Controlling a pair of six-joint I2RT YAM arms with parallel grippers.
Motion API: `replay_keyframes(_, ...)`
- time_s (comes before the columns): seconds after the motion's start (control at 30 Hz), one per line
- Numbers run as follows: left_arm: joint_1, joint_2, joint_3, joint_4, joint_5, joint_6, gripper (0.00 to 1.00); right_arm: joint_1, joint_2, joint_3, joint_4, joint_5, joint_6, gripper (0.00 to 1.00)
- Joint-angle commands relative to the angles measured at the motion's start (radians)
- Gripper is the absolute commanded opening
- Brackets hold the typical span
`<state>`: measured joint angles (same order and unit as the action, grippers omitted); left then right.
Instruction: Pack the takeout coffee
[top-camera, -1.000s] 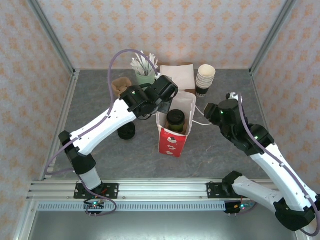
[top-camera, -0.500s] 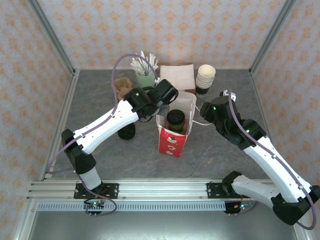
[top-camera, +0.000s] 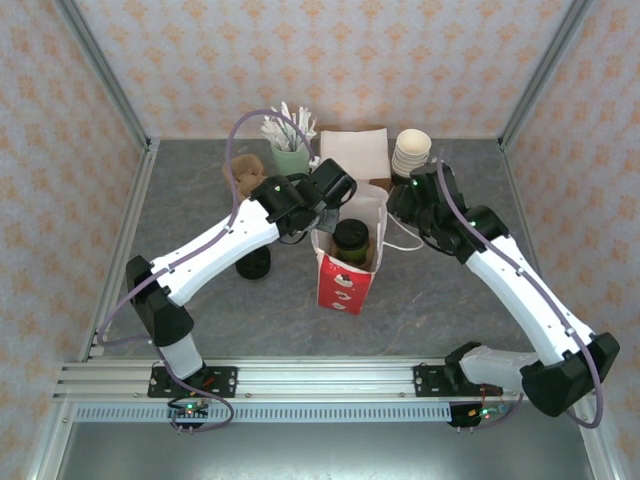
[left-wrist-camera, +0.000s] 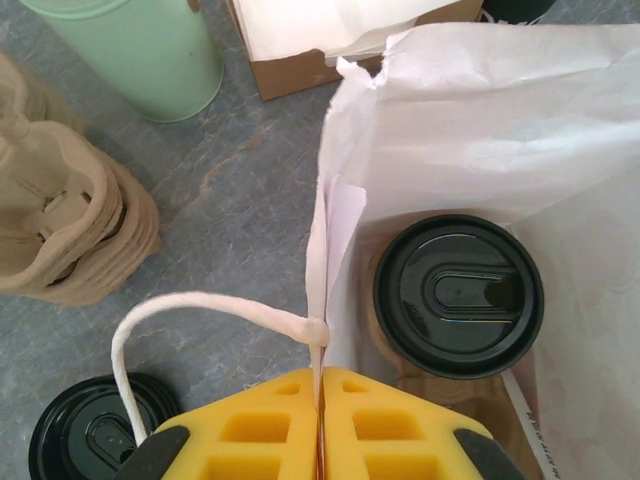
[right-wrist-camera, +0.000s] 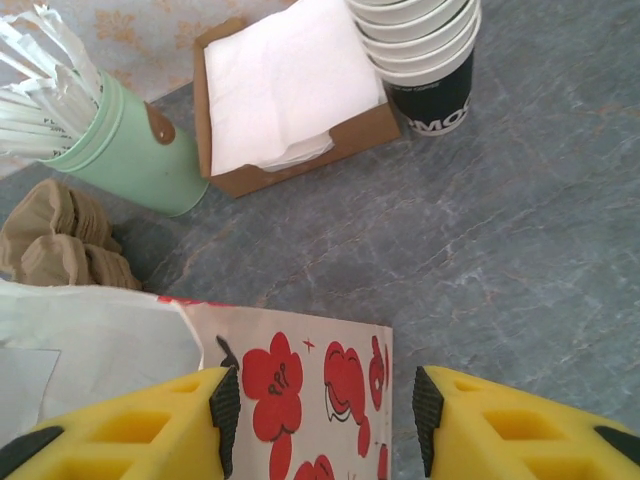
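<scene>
1. The takeout coffee (left-wrist-camera: 458, 296) stands upright inside the paper bag (top-camera: 343, 285) with its black lid on. It sits low against the bag's floor, in what looks like a brown cardboard insert.
2. The left gripper (left-wrist-camera: 320, 390) has its pads pressed together on the bag's left wall. The pinch is at the rim, where the white cord handle (left-wrist-camera: 190, 305) is fixed. Judged purpose: to keep the mouth spread and stop the light bag from tipping.
3. The right gripper (right-wrist-camera: 318, 410) has its fingers spread wide and holds nothing. It is poised over the bag's red-flowered side. Whether either pad touches the paper cannot be told, because the wrist covers that spot in the top view.
4. Judged purpose of the right gripper's pose: it is lining up on the bag's opposite wall or handle. The cup is in, so closing or lifting seems to be what is left.
5. Compared with 1.0 s ago, the right arm has swung in from the bag's right side. Its wrist is now near the bag's far right corner and just in front of the cup stack (top-camera: 411, 155).
6. Over the same interval the left arm has come down a little and its gripper has closed on the rim; the bag and the cup show no visible shift.
</scene>
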<state>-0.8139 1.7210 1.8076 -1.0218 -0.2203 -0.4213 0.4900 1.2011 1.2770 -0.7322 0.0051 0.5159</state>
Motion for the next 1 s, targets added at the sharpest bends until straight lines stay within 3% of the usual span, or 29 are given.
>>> replay_keyframes(0.0,0.024,-0.054,-0.022,-0.007,0.0,0.009,0.07,-0.042,0.062,0.051,0.02,-0.087,0.016,0.51)
replay_keyframes(0.43,0.116,-0.173,-0.126,-0.014,-0.005,0.002,0.04,-0.061,0.343,0.268,0.061,-0.095,-0.034,0.44)
replay_keyframes(0.97,0.197,-0.282,-0.281,0.02,0.034,0.003,0.03,-0.062,0.703,0.554,0.064,-0.053,-0.086,0.43)
